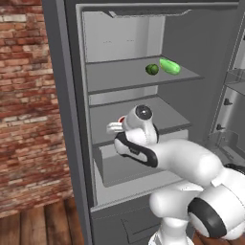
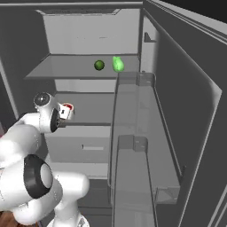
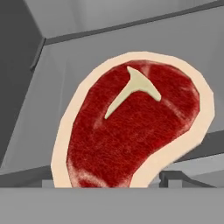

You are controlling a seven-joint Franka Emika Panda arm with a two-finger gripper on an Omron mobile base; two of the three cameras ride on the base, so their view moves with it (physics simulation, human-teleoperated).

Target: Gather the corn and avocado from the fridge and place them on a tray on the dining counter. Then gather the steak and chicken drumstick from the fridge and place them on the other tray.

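One steak (image 3: 131,131) directly ahead of fingers (tips unseen).

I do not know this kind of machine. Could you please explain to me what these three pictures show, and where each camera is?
This is a white robot arm reaching into an open fridge. Two cameras ride on its base, behind it to its left and right. The third sits on its hand and looks along the gripper, straight at a raw steak close in front. Whether the steak is gripped cannot be told. On a higher shelf lie a dark green round item and a light green one.
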